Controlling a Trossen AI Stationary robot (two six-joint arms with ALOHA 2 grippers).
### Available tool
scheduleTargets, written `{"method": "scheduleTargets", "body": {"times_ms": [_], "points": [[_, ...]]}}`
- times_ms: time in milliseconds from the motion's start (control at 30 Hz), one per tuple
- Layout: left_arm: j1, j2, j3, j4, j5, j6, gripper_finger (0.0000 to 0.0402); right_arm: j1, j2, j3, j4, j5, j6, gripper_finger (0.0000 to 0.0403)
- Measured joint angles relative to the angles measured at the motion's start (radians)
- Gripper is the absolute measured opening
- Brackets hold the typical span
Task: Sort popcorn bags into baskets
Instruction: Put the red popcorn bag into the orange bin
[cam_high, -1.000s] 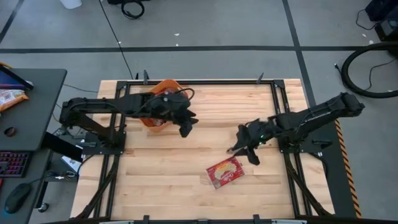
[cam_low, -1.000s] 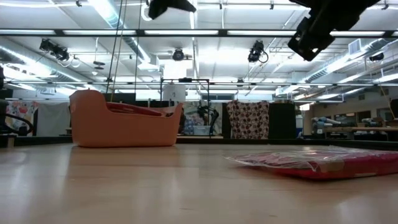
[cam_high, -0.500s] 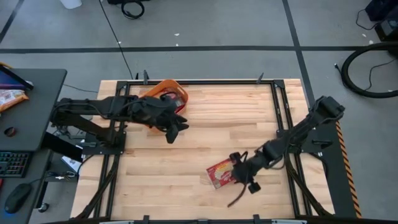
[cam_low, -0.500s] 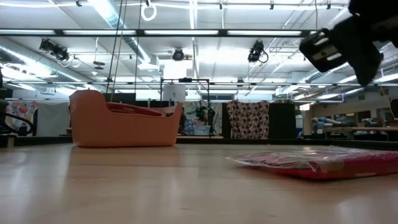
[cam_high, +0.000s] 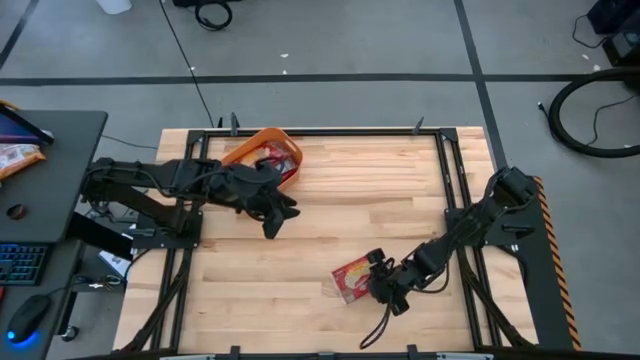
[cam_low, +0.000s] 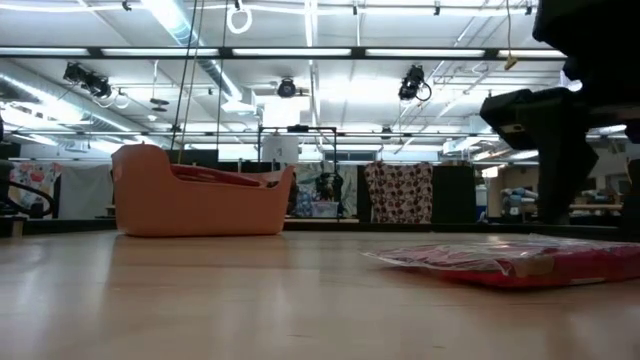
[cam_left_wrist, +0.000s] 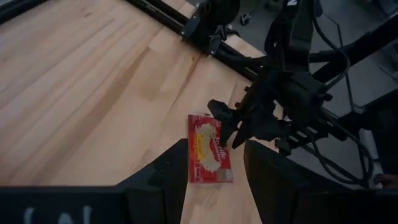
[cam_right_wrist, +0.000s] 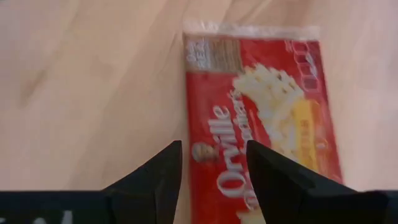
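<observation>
One red popcorn bag (cam_high: 352, 280) with a cream-yellow picture lies flat on the wooden table, near its near edge; it also shows in the low view (cam_low: 520, 262) and the left wrist view (cam_left_wrist: 208, 149). My right gripper (cam_right_wrist: 212, 168) is open and hovers just over the bag's right end (cam_right_wrist: 267, 106), fingers pointing down and apart. The orange basket (cam_high: 262, 135) stands at the far left and holds red packets (cam_high: 276, 160). My left gripper (cam_high: 272, 222) is open in the air, right of and nearer than the basket.
Black frame rails (cam_high: 452, 170) run along the table's edges. A loose cable (cam_high: 375, 325) hangs from the right arm over the near edge. Bare wood lies between basket and bag. A dark desk (cam_high: 40, 180) stands left of the table.
My right gripper has swung from the table's middle right toward the near edge and come down over the bag's right end. My left gripper has drawn back from in front of the basket, a little left and nearer, uncovering the basket. The bag has not moved.
</observation>
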Motion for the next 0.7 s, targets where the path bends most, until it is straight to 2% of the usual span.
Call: {"method": "scheduleTargets", "body": {"times_ms": [300, 500, 700], "points": [[-0.006, 0.000, 0.000, -0.027, 0.003, -0.017, 0.0160, 0.008, 0.029, -0.003, 0.049, 0.001, -0.066, 0.0186], [-0.006, 0.000, 0.000, -0.038, 0.004, -0.017, 0.0160, 0.012, 0.040, -0.013, 0.027, 0.047, -0.081, 0.0185], [-0.006, 0.000, 0.000, -0.042, 0.004, -0.016, 0.0160, 0.013, 0.083, -0.016, 0.040, 0.050, -0.095, 0.0172]]}}
